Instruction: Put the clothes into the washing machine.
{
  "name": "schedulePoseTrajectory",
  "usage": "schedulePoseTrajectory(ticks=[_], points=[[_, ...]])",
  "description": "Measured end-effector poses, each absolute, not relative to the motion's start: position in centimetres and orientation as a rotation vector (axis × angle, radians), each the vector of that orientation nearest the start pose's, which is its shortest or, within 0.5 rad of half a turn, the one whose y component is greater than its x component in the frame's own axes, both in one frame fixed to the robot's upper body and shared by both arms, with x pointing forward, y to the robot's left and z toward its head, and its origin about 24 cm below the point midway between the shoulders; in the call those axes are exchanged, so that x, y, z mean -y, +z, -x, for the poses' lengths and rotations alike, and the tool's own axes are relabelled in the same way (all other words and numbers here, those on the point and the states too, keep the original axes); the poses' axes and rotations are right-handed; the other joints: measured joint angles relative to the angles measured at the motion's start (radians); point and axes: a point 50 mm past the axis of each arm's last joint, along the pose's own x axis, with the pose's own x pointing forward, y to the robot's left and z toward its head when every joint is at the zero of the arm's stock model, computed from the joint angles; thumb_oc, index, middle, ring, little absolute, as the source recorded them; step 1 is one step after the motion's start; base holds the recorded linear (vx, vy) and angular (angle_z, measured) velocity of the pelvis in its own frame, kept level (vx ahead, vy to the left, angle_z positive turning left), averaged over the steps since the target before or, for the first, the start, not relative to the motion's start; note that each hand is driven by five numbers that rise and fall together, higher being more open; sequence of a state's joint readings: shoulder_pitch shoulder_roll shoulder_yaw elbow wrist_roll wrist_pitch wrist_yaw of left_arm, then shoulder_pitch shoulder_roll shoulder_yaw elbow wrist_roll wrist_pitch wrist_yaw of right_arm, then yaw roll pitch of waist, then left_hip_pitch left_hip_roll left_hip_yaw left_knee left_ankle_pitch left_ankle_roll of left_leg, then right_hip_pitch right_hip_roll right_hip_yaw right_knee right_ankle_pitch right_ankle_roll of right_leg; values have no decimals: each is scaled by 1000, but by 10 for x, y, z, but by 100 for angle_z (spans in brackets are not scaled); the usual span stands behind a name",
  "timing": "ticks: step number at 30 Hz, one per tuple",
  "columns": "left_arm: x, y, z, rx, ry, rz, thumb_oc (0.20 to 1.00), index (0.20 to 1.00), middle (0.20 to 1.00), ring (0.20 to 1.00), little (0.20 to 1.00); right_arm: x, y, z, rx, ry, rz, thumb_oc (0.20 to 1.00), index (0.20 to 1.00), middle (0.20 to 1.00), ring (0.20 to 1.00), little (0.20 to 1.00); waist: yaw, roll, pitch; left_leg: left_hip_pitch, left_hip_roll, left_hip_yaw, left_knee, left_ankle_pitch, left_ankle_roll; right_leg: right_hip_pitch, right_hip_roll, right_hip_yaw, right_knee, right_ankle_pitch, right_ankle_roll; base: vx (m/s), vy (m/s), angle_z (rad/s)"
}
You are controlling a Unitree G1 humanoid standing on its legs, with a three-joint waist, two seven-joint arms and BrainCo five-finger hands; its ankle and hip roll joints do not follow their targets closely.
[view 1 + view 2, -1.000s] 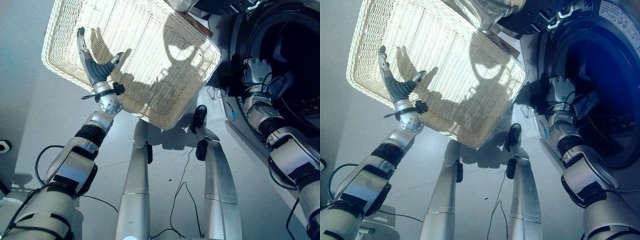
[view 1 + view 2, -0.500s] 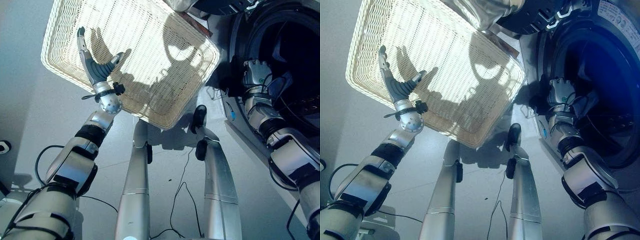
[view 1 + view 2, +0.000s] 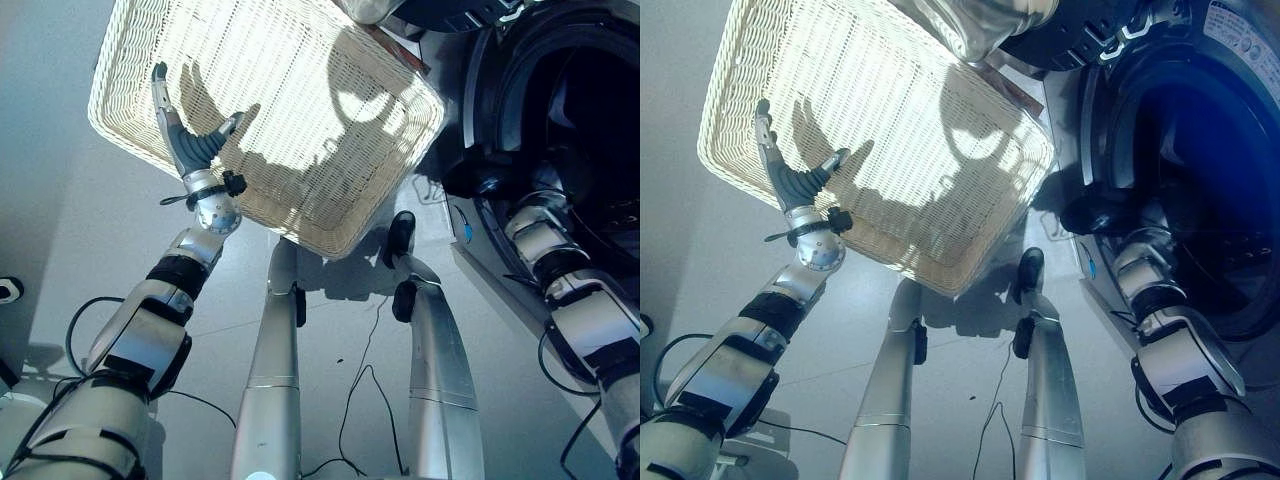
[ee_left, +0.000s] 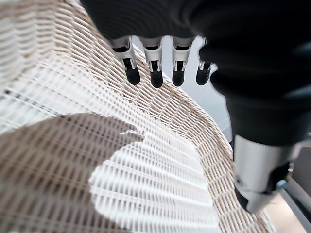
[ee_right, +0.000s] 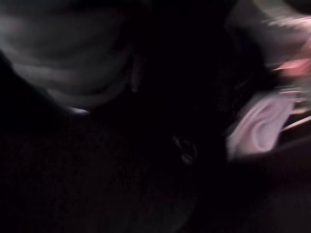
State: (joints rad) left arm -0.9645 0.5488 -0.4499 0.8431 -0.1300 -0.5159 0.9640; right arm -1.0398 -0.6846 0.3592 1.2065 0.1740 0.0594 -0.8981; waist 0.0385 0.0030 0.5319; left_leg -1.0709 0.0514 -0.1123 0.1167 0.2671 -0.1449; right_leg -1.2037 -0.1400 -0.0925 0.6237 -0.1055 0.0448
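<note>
Nearest, the left hand (image 3: 192, 140) is held above the near rim of the wicker basket (image 3: 300, 60), fingers straight and spread with the thumb set apart, nothing grasped; in the left wrist view its dark fingertips (image 4: 155, 77) are seen just over the woven edge. The basket is recorded as a shallow rectangular tray of pale cream weave, ribbed in fine even rows, rounded at the corners, and no clothes are seen on its floor. Beyond and to the right, the washing machine (image 3: 1200, 170) is noted: a round dark drum mouth ringed by a grey door seal, smooth and hard against the basket's give. The right arm is passed through that opening and its hand is hidden within, so whether the fingers are spread or closed cannot be told. In the right wrist view, pale folds of cloth (image 5: 265, 128), soft and crumpled, are glimpsed in the darkness, so the clothes are judged to be inside the drum. The step is judged as depositing; it is best done by pushing the cloth deep past the seal so that nothing is left draped over the lip
</note>
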Motion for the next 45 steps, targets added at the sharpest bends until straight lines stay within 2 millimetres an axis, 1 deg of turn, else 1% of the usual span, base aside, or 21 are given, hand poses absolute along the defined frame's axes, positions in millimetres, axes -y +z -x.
schedulePoseTrajectory(ticks=[4,5,7,9,11,15,17,18,19,20,21,22,23,24,27,30,34,35,38,40,45], points=[[-217,218,-369,788,663,-328,1000,1000,1000,1000,1000,364,195,-343,43,-1305,390,200,200,200,200,200,-9,-1,0,5,3,-3,3,0,0,12,2,-7,-9,4,-3,1,-20,-1],[-215,220,-367,800,652,-320,1000,1000,1000,1000,1000,365,198,-342,56,-1360,198,200,200,200,200,200,-6,-1,1,6,4,-3,2,0,0,16,4,-6,-20,8,0,1,-43,-5],[-214,224,-367,813,648,-318,1000,1000,1000,1000,1000,366,205,-341,95,-1383,-66,200,200,200,200,200,-8,-2,1,6,7,-4,0,1,2,23,8,-7,-34,20,1,-3,-41,-6],[-217,226,-366,820,654,-328,1000,1000,1000,1000,1000,366,206,-341,110,-1385,-233,200,200,200,200,200,-14,-3,2,6,7,-4,-2,2,4,28,10,-6,-50,30,2,-5,-33,-6],[-226,228,-363,824,668,-354,1000,1000,1000,1000,1000,365,210,-342,149,-1378,-417,200,200,200,200,200,-21,-4,2,4,7,-4,-5,4,7,31,11,-5,-65,41,5,-4,-44,-6],[-240,228,-359,826,688,-394,1000,1000,1000,1000,1000,368,215,-339,240,-1369,-645,200,200,200,200,200,-23,-6,3,4,9,-4,-5,5,8,37,14,-4,-83,51,8,-8,-29,-3],[-252,225,-354,815,697,-418,1000,1000,1000,1000,1000,370,223,-335,344,-1344,-786,200,200,200,200,200,-23,-10,5,4,12,-1,-5,4,12,43,17,-3,-100,62,8,-14,-9,-6],[-257,223,-353,805,705,-426,1000,1000,1000,1000,1000,371,225,-333,381,-1347,-821,200,200,200,200,200,-23,-10,5,4,11,0,-5,4,14,47,17,-3,-105,65,10,-10,-1,-4],[-262,222,-351,798,713,-431,1000,1000,1000,1000,1000,372,227,-330,413,-1354,-835,200,200,200,200,200,-23,-10,6,4,11,0,-5,5,16,50,17,-3,-111,69,12,0,0,0],[-266,222,-350,794,714,-437,1000,1000,1000,1000,1000,374,229,-328,437,-1363,-850,332,332,332,332,332,-23,-11,6,4,10,0,-5,5,17,53,16,-2,-116,72,13,0,0,0],[-268,224,-349,798,706,-446,1000,1000,1000,1000,1000,375,230,-326,449,-1375,-879,398,398,398,398,398,-23,-12,7,4,8,1,-5,7,19,54,15,-1,-117,75,15,0,0,0],[-269,224,-349,798,702,-446,1000,1000,1000,1000,1000,376,230,-326,451,-1380,-887,583,583,583,583,583,-23,-12,7,4,8,1,-5,7,20,54,15,-1,-117,75,15,0,0,0],[-269,225,-349,799,695,-448,1000,1000,1000,1000,1000,376,230,-325,450,-1386,-893,583,583,583,583,583,-23,-12,7,5,7,0,-5,8,21,55,14,-1,-117,76,16,0,0,0],[-270,226,-349,797,682,-459,1000,1000,1000,1000,1000,377,230,-326,442,-1391,-917,1000,1000,1000,1000,1000,-23,-13,7,7,5,0,-5,10,24,58,12,-1,-117,78,17,0,0,0],[-269,234,-353,805,664,-468,1000,1000,1000,1000,1000,378,232,-329,414,-1380,-967,1000,1000,1000,1000,1000,-22,-13,7,8,4,0,-4,13,27,58,11,0,-117,83,17,11,2,0],[-271,239,-355,797,665,-460,1000,1000,1000,1000,1000,381,227,-331,361,-1376,-1016,1000,1000,1000,1000,1000,-21,-13,7,9,3,0,-3,15,29,58,11,0,-115,86,18,10,2,0],[-269,241,-356,806,657,-460,1000,1000,1000,1000,1000,379,230,-335,363,-1338,-973,1000,1000,1000,1000,1000,-23,-12,7,12,-1,0,-3,17,31,61,8,1,-114,86,19,0,0,0],[-268,241,-357,807,650,-463,1000,1000,1000,1000,1000,378,232,-336,358,-1329,-947,1000,1000,1000,1000,1000,-23,-12,7,12,-1,0,-3,17,31,61,8,0,-114,86,19,0,0,0],[-263,240,-358,808,635,-459,1000,1000,1000,1000,1000,370,241,-340,332,-1338,-645,1000,1000,1000,1000,1000,-29,-12,7,14,-2,0,-2,17,31,63,7,1,-112,87,20,0,0,0],[-261,243,-359,816,632,-449,1000,1000,1000,1000,1000,369,241,-341,306,-1359,-547,1000,1000,1000,1000,1000,-29,-12,6,14,-1,-1,-5,16,31,61,8,1,-111,86,21,0,0,0],[-254,243,-361,820,622,-429,1000,1000,1000,1000,1000,370,240,-339,265,-1424,-379,1000,1000,1000,1000,1000,-28,-12,6,12,-2,0,-12,13,33,58,7,1,-113,82,28,-6,6,0]])
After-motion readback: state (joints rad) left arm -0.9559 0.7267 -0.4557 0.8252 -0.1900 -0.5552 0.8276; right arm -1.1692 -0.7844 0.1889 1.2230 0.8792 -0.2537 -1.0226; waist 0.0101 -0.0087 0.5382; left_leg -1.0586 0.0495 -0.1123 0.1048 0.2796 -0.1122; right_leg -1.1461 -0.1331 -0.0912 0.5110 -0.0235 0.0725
